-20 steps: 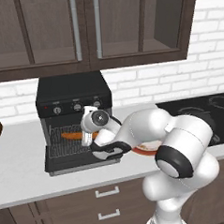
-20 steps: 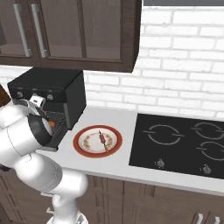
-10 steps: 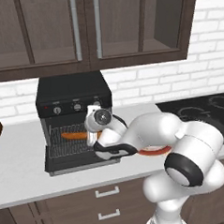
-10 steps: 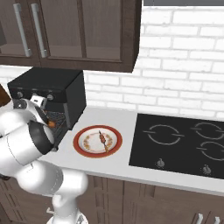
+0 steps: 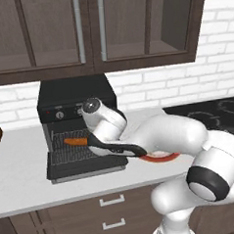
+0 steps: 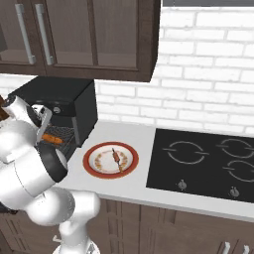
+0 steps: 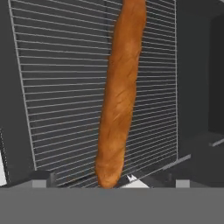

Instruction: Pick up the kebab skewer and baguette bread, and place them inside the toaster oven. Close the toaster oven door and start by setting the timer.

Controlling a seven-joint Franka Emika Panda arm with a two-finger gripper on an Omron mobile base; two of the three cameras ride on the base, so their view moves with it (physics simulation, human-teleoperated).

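One baguette [image 7: 119, 94] lies lengthwise on the wire rack [image 7: 57, 87] inside the toaster oven [image 5: 76, 99], its door [image 5: 85, 167] dropped flat. Above it the gripper [image 5: 89, 140] hangs with jaws wide, holding nothing. The skewer [image 6: 115, 157] rests on the red-rimmed plate [image 6: 94, 166] beside the oven.

A pale grey counter [image 6: 124, 186] carries the black toaster oven [image 5: 76, 98] at its left end. A red-rimmed plate [image 6: 110, 159] is set on the counter beside the oven, with the kebab skewer [image 6: 115, 156] lying on it. A black cooktop [image 6: 208, 161] is set into the counter further right.
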